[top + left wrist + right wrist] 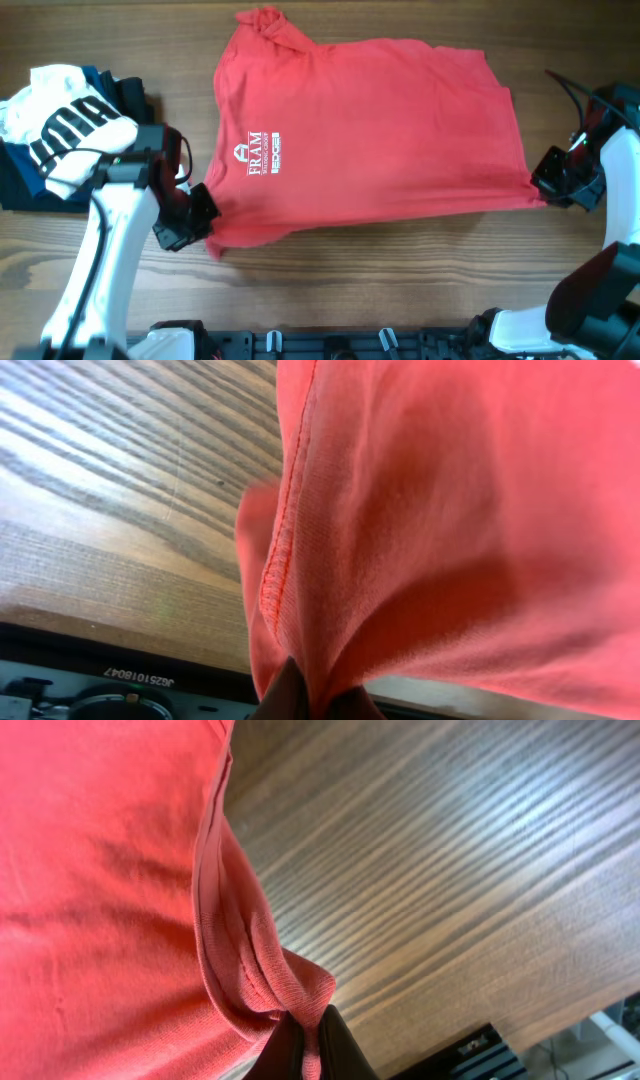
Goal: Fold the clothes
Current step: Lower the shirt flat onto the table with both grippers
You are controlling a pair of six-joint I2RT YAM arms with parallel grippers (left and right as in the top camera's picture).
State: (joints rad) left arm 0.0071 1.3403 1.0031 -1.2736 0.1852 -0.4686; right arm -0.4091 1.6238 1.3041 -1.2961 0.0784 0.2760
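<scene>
The wood-grain table (400, 280) carries a red shirt (380, 130). The left gripper (206, 213) and right gripper (541, 181) each pinch its hem, fingertips buried in cloth.

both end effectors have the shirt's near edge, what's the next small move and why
Probably lift both corners slightly together and carry them toward the far edge. The left end effector and right end effector each pinch a near corner of the red shirt, which lies spread open, unfolded, on the table.

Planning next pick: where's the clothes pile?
Overhead: pile at the table's far left edge, just left of the left tool and the shirt.
</scene>
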